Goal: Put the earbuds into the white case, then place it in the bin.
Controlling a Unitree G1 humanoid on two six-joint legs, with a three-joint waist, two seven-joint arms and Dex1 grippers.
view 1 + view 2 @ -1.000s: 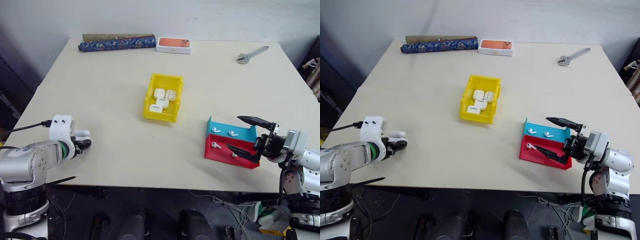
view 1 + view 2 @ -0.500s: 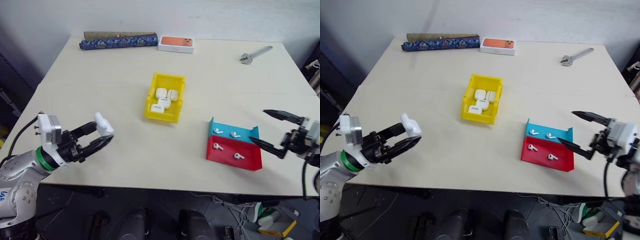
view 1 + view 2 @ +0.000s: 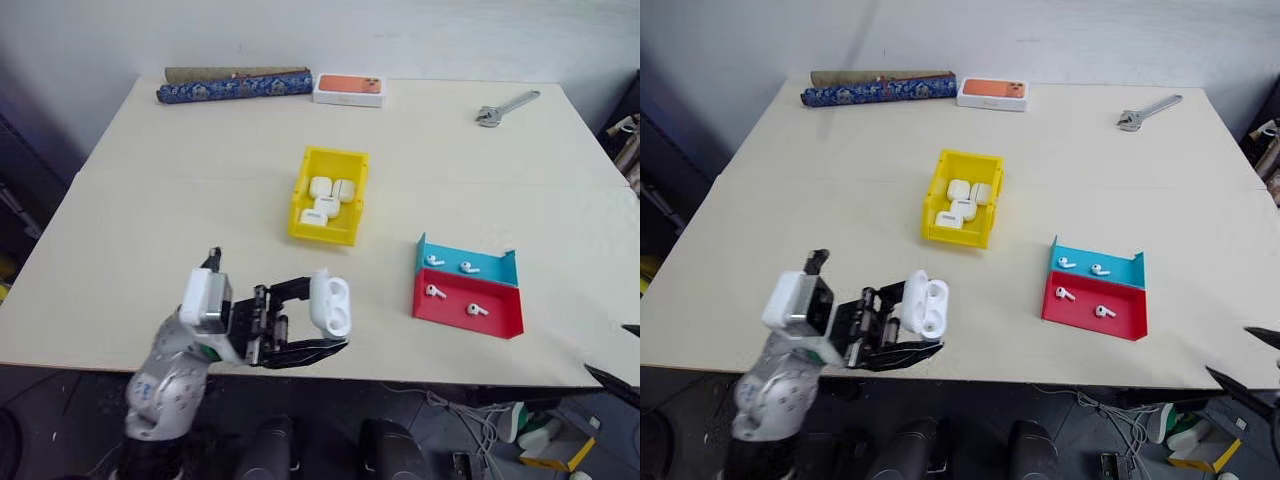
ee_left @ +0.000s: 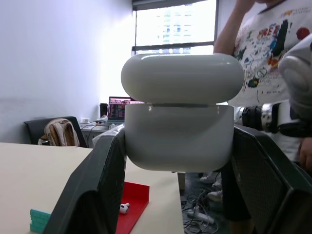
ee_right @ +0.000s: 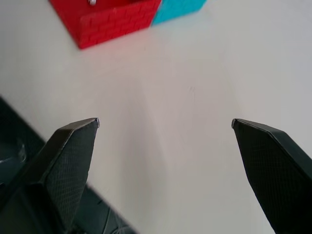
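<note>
Left gripper (image 3: 318,322) clamping white case (image 3: 329,303) between both fingers, holding it over near bench (image 3: 180,200) edge, earbud wells facing right toward trays. Case lid standing wide open. Right gripper (image 5: 165,124) standing wide, gripping nothing, hovering over bare bench just beside red tray (image 3: 468,305). Four earbuds (image 3: 433,292) lying loose: two in red tray, two in blue tray (image 3: 465,262) touching behind it. Yellow bin (image 3: 328,194) sitting mid-bench, holding several white cases. Person (image 4: 273,58) standing beyond bench.
</note>
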